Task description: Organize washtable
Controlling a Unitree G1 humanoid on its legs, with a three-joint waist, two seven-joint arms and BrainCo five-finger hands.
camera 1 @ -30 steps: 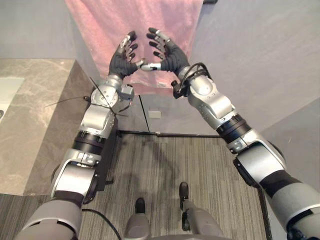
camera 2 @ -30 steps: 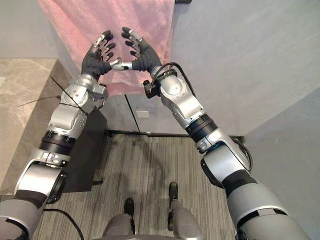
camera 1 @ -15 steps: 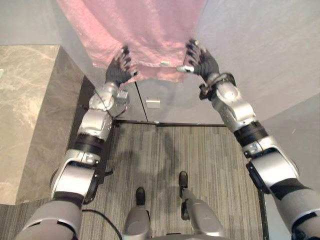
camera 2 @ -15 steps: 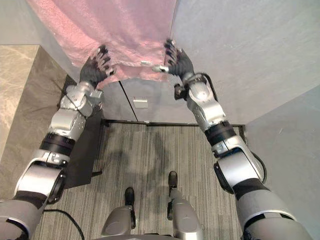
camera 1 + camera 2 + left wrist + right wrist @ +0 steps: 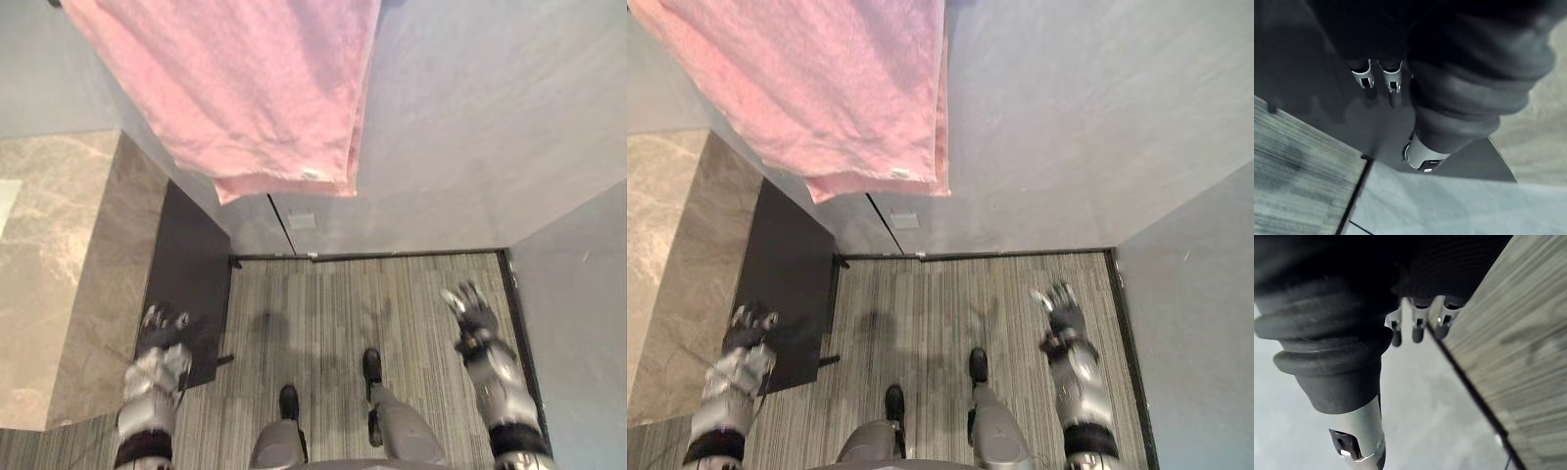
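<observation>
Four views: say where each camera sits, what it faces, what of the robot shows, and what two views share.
Left eye view: on the head, facing down at pink towel, grey wall, marble counter, striped floor; left robot hand and right robot hand show low.
Right eye view: beside it, same scene.
Left wrist view: along the left robot hand toward the dark panel.
Right wrist view: along the right robot hand toward wall and floor.
Shared: both eyes show the towel.

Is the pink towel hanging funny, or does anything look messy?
Nothing really stands out. The pink towel hangs smooth against the wall; its back layer just peeks out past the front at the bottom and side. The left hand and right hand are low, holding nothing.
</observation>
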